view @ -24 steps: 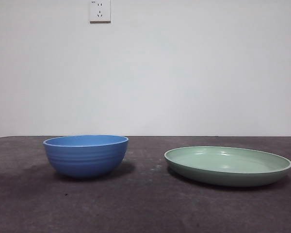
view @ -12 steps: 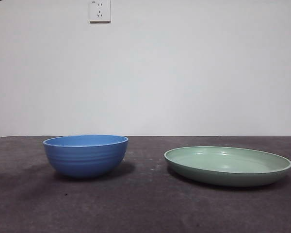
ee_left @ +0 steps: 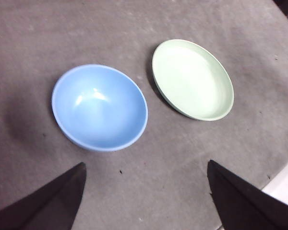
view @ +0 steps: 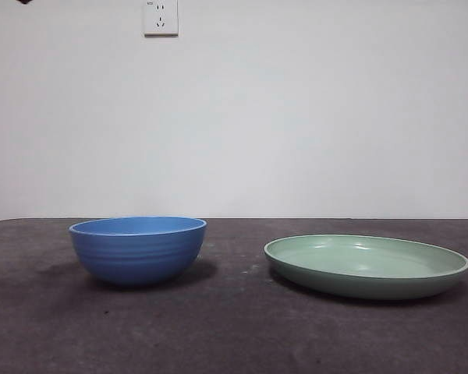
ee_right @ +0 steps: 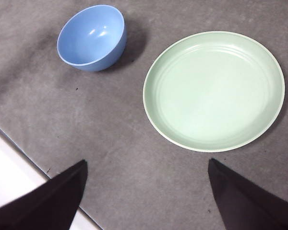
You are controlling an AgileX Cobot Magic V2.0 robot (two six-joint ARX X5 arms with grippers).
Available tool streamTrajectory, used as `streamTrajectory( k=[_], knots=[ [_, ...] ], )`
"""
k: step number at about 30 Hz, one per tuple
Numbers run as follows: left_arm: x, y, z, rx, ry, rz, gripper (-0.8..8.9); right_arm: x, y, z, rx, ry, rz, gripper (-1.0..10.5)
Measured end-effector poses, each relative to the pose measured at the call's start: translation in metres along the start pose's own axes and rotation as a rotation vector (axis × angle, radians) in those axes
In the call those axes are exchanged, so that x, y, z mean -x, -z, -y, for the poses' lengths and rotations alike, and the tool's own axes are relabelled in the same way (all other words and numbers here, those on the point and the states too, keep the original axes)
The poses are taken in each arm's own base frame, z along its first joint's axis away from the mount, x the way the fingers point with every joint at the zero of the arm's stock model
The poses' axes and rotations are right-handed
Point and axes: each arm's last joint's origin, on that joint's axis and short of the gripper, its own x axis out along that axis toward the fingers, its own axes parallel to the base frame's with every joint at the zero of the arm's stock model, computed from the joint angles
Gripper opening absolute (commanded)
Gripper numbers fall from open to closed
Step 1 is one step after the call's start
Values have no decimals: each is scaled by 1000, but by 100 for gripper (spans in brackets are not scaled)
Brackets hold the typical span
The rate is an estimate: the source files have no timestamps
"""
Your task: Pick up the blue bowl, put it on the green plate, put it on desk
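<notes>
Nothing on the surface has shifted since 1 second ago; only small dark arm tips at the top corners changed.
Round ridged medium-blue bowl (view: pixel 138 249) sits upright on the dark grey-brown matte surface (view: pixel 234 335), beside but apart from the wide shallow pale sage-green plate (view: pixel 366 266). Left gripper (ee_left: pixel 144 191) and right gripper (ee_right: pixel 145 191) hang high above both, fingers spread wide and holding nothing. White wall socket (view: pixel 161 17) sits behind.

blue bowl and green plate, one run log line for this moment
round blue bowl: empty, on desk | shallow green plate: empty, beside it, apart | left gripper: open, above | right gripper: open, above
</notes>
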Motion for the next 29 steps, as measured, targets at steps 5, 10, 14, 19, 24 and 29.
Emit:
streamTrajectory(
  k=[5, 10, 14, 19, 24, 29],
  knots=[
    [-17, -25, -3, 6, -44, -51, 405, 0, 0, 0, 0, 0, 0, 404],
    [-47, -44, -9, 4, -131, -131, 405, 0, 0, 0, 0, 0, 1, 404],
    [-73, -53, -18, 10, -214, -201, 404, 0, 0, 0, 0, 0, 1, 404],
    [-114, -56, -34, 23, -241, -286, 402, 0, 0, 0, -2, 0, 1, 404],
    [-150, -50, -50, 42, -254, -357, 402, 0, 0, 0, -2, 0, 1, 404],
    [-178, -41, -64, 56, -274, -416, 402, 0, 0, 0, -2, 0, 1, 404]
  ],
)
